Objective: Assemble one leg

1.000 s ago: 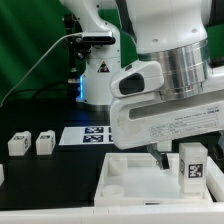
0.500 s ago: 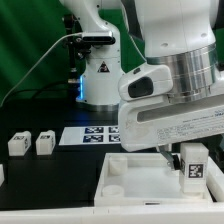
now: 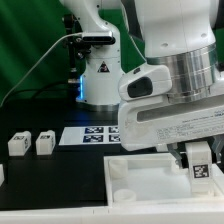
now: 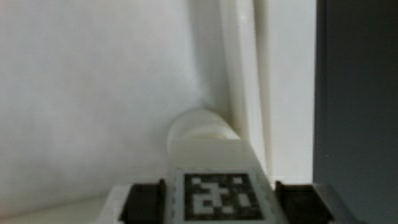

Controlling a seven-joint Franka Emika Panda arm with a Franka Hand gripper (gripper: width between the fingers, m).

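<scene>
My gripper (image 3: 201,170) is shut on the leg (image 3: 201,163), a small white block with a black-and-white tag facing the camera. It holds the leg upright at the exterior view's right end of the white tray (image 3: 140,172). In the wrist view the leg (image 4: 217,170) sits between the two dark fingers (image 4: 135,202), its tag showing. It points down toward the tray's inner corner (image 4: 214,125), beside the tray wall (image 4: 240,70). Whether the leg touches the tray floor is hidden.
Two more small white tagged blocks (image 3: 18,144) (image 3: 45,143) stand on the black table at the exterior view's left. The marker board (image 3: 88,136) lies behind the tray. The robot base (image 3: 98,75) stands at the back. Black table (image 4: 356,100) lies beyond the tray wall.
The gripper with the leg has shifted toward the exterior view's right, and the tray has shifted right too. The two loose blocks have not moved.
</scene>
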